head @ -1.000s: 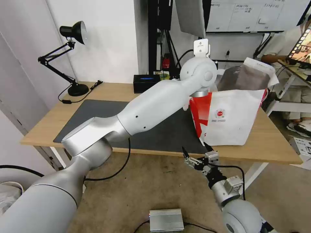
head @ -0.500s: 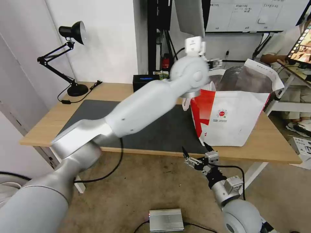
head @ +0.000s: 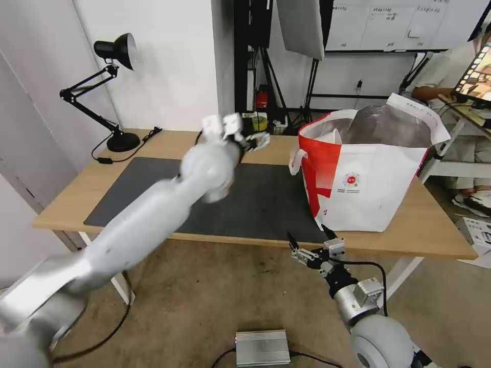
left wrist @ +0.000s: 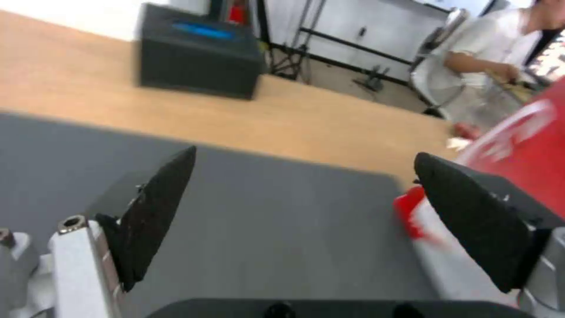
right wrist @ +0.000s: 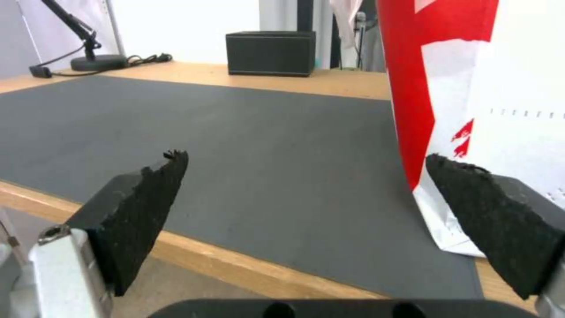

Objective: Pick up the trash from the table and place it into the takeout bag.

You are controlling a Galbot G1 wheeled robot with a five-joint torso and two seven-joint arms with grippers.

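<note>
The red-and-white takeout bag [head: 368, 179] stands open on the right part of the light-wood table [head: 440, 232], its foil lining showing. No trash shows on the table or the dark grey mat [head: 266, 204]; the trash is out of view. My left gripper [head: 257, 140] hangs open and empty over the mat's back edge, left of the bag. In the left wrist view the left gripper [left wrist: 304, 153] has its black fingers spread above the mat [left wrist: 265, 229], with the bag [left wrist: 529, 145] to one side. My right gripper [head: 309, 244] waits open just above the table's front edge, facing the bag [right wrist: 488, 88].
A black desk lamp [head: 115, 92] stands at the table's back left corner. The black rectangular box [left wrist: 200, 51] sits on the wood behind the mat. A silver metal box [head: 262, 347] lies on the floor in front of me.
My left arm has swung left and down, from over the bag's opening to above the back of the mat. The right arm has not moved.
</note>
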